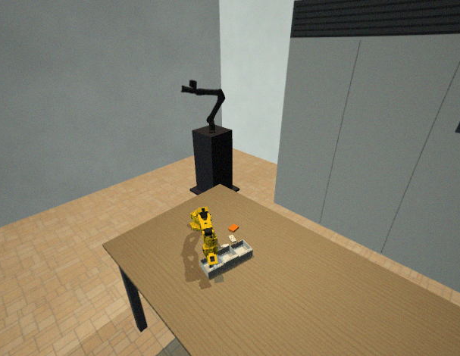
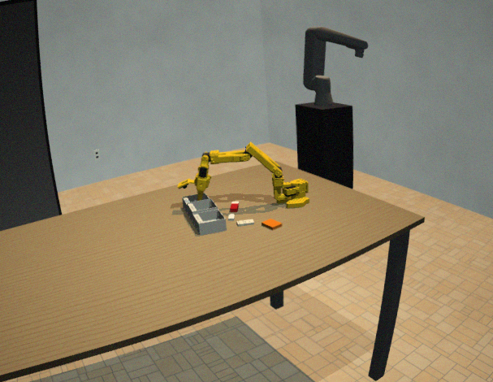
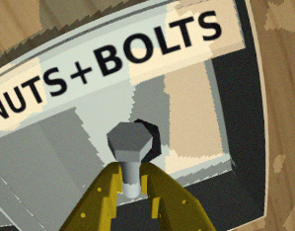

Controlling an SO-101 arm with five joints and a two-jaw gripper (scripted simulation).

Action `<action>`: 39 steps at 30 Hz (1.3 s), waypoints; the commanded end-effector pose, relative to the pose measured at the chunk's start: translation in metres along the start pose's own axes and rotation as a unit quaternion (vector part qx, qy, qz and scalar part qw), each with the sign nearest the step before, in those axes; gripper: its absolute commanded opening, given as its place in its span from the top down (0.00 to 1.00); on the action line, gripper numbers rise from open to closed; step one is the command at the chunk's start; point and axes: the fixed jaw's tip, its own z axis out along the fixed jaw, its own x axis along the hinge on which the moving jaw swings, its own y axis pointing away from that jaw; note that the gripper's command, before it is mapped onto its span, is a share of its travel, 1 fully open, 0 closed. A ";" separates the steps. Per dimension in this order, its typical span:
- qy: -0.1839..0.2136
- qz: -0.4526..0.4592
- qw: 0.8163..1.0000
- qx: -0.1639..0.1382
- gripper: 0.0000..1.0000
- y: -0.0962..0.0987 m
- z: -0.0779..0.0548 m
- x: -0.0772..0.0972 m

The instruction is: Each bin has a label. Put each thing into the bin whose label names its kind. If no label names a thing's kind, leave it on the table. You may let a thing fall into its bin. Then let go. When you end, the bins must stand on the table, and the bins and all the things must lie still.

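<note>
I hold the bolt (image 3: 130, 149) clamped in my gripper (image 3: 133, 189) directly above the NUTS+BOLTS bin (image 3: 246, 103) (its label just ahead), and releasing off-centre could bounce it over the wall.

Yellow jointed arm (image 2: 238, 156), yellow gripper (image 3: 134, 189) on grey hex-head bolt (image 3: 129, 147), grey triple bin (image 2: 203, 214) with cream label (image 3: 118, 59) in black letters, red-and-white block (image 2: 234, 206), flat orange tile (image 2: 271, 223), tan wood-grain table (image 2: 114, 262).
</note>
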 end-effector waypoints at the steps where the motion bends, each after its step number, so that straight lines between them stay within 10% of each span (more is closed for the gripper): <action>1: -0.041 0.000 0.999 0.000 1.00 -0.002 -0.017 -0.012; 39: -0.043 0.000 0.999 0.000 0.83 -0.002 -0.023 -0.013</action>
